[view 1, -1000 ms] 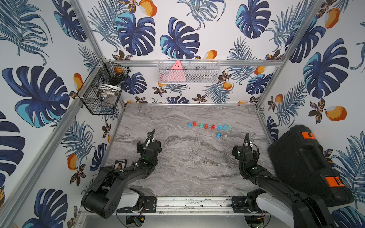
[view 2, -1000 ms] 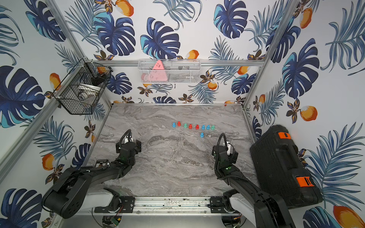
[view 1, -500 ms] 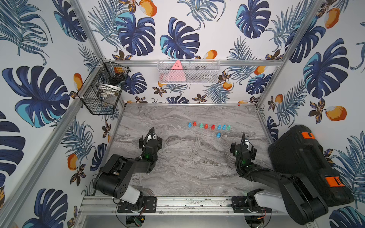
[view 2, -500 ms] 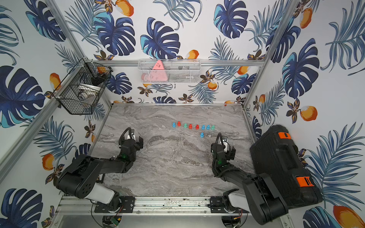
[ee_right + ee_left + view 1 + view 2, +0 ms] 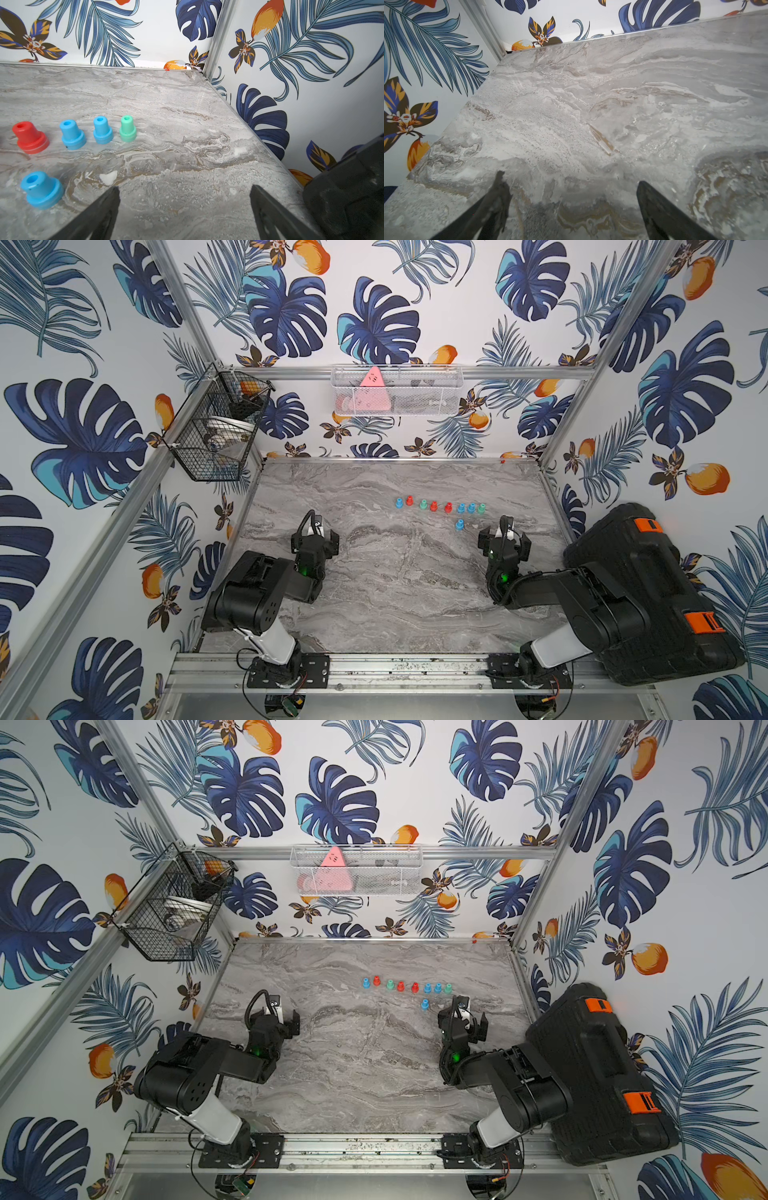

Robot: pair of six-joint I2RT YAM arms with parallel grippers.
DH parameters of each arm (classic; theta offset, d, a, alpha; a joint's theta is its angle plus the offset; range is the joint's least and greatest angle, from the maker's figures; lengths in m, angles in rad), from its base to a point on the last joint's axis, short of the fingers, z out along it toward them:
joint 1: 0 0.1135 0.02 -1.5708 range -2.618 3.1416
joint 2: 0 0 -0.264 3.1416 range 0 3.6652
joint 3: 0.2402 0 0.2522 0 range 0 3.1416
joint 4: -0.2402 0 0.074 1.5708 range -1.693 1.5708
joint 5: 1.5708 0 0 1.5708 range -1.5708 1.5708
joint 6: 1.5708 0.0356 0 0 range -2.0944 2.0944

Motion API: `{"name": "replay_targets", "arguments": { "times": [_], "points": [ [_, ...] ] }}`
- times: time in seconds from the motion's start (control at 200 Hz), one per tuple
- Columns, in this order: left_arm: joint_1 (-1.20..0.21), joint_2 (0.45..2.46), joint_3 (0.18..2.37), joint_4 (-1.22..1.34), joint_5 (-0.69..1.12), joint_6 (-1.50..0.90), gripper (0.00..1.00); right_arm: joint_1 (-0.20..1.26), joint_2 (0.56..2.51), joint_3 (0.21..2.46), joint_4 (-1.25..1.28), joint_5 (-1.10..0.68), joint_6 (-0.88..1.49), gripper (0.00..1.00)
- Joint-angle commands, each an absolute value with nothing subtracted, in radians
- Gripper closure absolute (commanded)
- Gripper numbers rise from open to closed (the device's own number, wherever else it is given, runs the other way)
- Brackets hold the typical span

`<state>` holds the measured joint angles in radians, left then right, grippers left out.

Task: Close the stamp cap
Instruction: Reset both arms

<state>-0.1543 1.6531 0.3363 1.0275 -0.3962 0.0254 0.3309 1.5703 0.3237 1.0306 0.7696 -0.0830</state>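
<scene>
Left fingers (image 5: 654, 207) spread wide, empty, only the tips in the wrist view, over bare desk (image 5: 571, 104). Stamps (image 5: 434, 506) in a row mid-desk, caps possibly on, too small to tell. Lone blue stamp (image 5: 41, 190) just beside wide-open, empty right fingers (image 5: 104, 209); black case (image 5: 648, 593) crowds the far right.

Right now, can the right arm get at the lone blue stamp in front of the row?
Probably yes: the lone blue stamp stands close beside the open right end effector, only bare tabletop between them, nothing blocking.
</scene>
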Motion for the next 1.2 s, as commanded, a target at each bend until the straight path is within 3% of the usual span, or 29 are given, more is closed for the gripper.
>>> {"name": "replay_targets", "arguments": {
  "times": [0.0, 0.075, 0.145, 0.23, 0.465, 0.741, 0.841, 0.901, 0.976, 1.051, 1.136, 1.196],
  "points": [
    [-0.152, 1.662, 0.331, 1.120, -0.385, 0.024, 0.01, 0.327, 1.595, 0.332, 1.155, 0.777, -0.115, 0.00],
    [-0.152, 1.659, 0.333, 1.111, -0.386, 0.018, 0.01, 0.313, 1.638, 0.301, 1.234, 0.745, -0.100, 0.00],
    [-0.152, 1.661, 0.330, 1.120, -0.388, 0.024, 0.01, 0.276, 1.746, 0.245, 1.519, 0.750, -0.120, 0.00],
    [-0.151, 1.662, 0.329, 1.124, -0.387, 0.025, 0.01, 0.266, 1.672, 0.259, 1.355, 0.711, -0.067, 0.00],
    [-0.151, 1.663, 0.321, 1.141, -0.368, 0.034, 0.01, 0.198, 1.653, 0.291, 1.265, 0.616, -0.026, 0.00],
    [-0.151, 1.662, 0.331, 1.119, -0.362, 0.029, 0.01, 0.031, 1.627, 0.443, 0.869, 0.324, 0.113, 0.00],
    [-0.152, 1.660, 0.329, 1.118, -0.361, 0.028, 0.01, -0.005, 1.688, 0.375, 1.083, 0.297, 0.117, 0.00],
    [-0.152, 1.660, 0.328, 1.123, -0.358, 0.029, 0.01, -0.005, 1.631, 0.414, 0.884, 0.290, 0.146, 0.00],
    [-0.151, 1.662, 0.322, 1.132, -0.356, 0.038, 0.01, -0.001, 1.680, 0.382, 1.055, 0.290, 0.106, 0.00],
    [-0.151, 1.659, 0.331, 1.116, -0.353, 0.032, 0.01, -0.001, 1.636, 0.407, 0.912, 0.281, 0.134, 0.00],
    [-0.151, 1.662, 0.329, 1.123, -0.359, 0.035, 0.01, 0.000, 1.676, 0.384, 1.037, 0.281, 0.107, 0.00],
    [-0.152, 1.659, 0.330, 1.117, -0.355, 0.033, 0.01, -0.001, 1.652, 0.401, 0.959, 0.280, 0.120, 0.00]
  ]
}}
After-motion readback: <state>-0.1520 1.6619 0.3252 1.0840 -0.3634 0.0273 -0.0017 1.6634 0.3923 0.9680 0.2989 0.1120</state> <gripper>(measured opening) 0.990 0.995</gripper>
